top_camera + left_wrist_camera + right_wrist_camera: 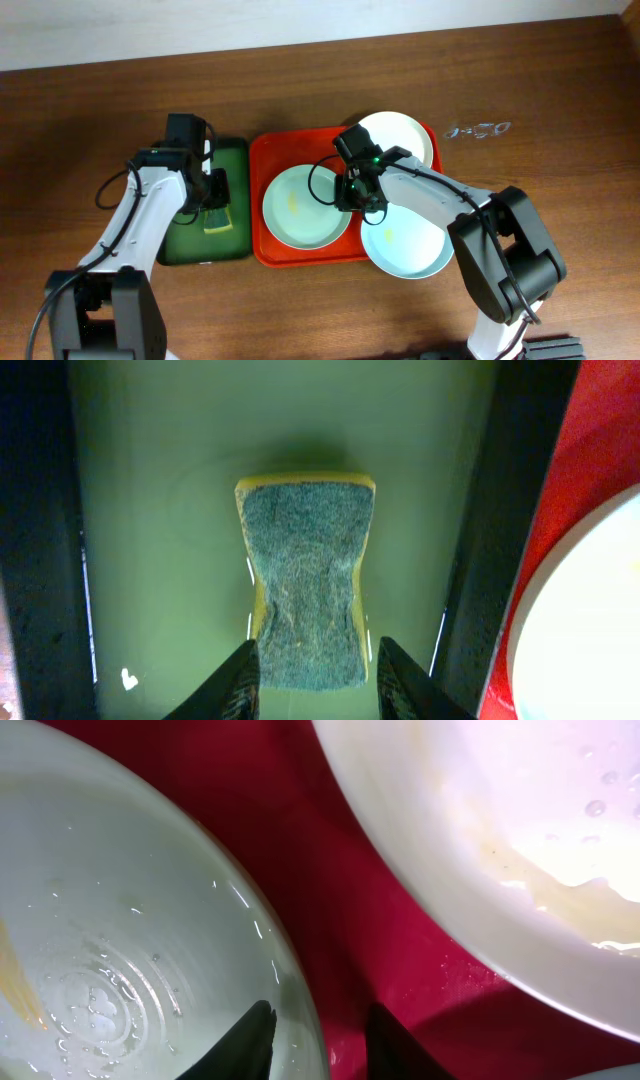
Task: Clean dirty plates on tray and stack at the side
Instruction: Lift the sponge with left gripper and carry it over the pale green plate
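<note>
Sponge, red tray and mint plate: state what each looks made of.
The sponge looks like yellow foam under a coarse, matte grey-green scouring pad, fibres visible. The red tray seems moulded plastic, smooth with mild sheen. The mint plate is hard and glossy, with sharp highlights and beaded droplets: glazed ceramic or melamine, cannot tell which.

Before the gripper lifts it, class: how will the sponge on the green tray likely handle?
The sponge probably squashes easily: its waist looks pinched in. Its rough scouring face should resist slipping between fingers.
</note>
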`<action>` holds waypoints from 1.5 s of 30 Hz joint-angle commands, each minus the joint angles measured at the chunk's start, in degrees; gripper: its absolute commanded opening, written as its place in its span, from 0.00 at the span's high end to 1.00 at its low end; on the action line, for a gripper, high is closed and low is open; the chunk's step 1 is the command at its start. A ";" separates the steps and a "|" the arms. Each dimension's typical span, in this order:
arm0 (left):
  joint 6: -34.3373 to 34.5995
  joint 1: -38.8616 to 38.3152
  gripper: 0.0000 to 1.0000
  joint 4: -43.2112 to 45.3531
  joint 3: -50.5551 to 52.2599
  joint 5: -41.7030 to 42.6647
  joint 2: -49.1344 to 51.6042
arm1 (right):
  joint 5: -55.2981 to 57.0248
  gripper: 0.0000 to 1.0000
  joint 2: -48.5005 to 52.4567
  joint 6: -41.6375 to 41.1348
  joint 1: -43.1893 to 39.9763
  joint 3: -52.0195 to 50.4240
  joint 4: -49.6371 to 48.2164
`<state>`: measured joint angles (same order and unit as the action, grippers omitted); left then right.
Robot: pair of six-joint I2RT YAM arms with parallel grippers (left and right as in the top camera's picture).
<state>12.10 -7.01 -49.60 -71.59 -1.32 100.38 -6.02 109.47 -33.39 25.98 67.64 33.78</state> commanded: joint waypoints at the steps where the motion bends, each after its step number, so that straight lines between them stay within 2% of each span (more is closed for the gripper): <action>1: -0.15 -0.09 0.67 1.79 1.57 0.04 0.00 | 0.28 0.68 0.63 -0.11 0.33 -0.35 -0.02; 7: -0.15 -0.11 0.66 2.95 2.32 0.04 0.00 | 0.26 0.68 0.63 -0.11 0.33 -0.35 -0.15; 17: -0.17 -0.09 0.66 12.07 9.77 0.00 0.04 | 0.28 0.68 0.63 -0.13 0.33 -0.35 -0.20; 33: -0.15 -0.13 0.62 16.85 13.35 -1.51 0.33 | 0.28 0.68 0.63 -0.11 0.33 -0.37 -0.20; 36: -0.15 -0.13 0.69 17.88 13.49 -1.51 0.33 | 0.28 0.68 0.63 -0.11 0.33 -0.35 -0.20; 43: -0.17 -0.22 0.73 17.84 13.51 -1.49 0.33 | 0.26 0.68 0.63 -0.11 0.33 -0.35 -0.17; 45: -0.17 -0.42 0.72 17.88 13.51 -1.51 0.79 | 0.26 0.68 0.63 -0.11 0.33 -0.35 -0.17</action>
<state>12.01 -7.03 -32.03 -58.67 -2.22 100.38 -6.02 109.47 -33.41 25.98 67.64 33.74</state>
